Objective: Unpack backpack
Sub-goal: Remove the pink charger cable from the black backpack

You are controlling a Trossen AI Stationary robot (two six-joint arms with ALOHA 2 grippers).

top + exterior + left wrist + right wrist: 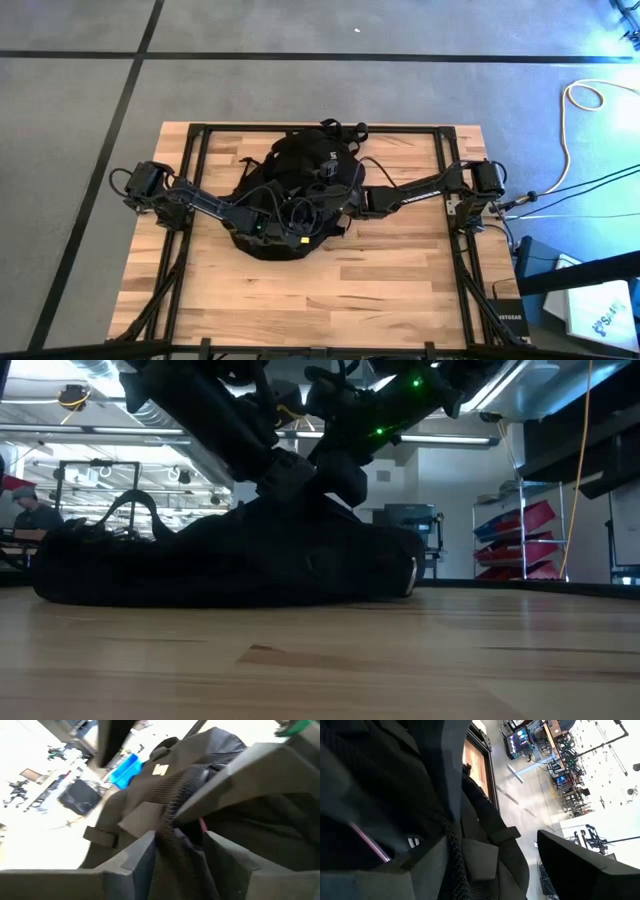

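The black backpack (295,180) lies flat on the middle of the wooden table (400,280), and the low view shows it (230,560) as a low dark mound. Both arms reach over it from the sides. My left gripper (180,852) is at the near part of the pack (303,215), with black fabric filling the gap between its fingers. My right gripper (490,865) stands wide open at the pack's right part (338,200), by the zipper-edged opening. A thin pink thing (367,840) shows inside that opening. My left gripper has a fold of the backpack's fabric with a zipper edge (172,827) between its two fingers. The fingers come nearly level from the table's left. The rest of the pack lies on the table. My right gripper has one finger (395,872) against the opening's zipper edge (452,845), seemingly just inside it. The other finger (580,865) stands outside, clear of the fabric.
Black frame rails (455,230) run along the table's sides and far edge. Cables (580,190) and boxes (590,310) lie on the floor to the right. Bare wood lies in front of the pack (320,660). A person (20,510) sits far behind.
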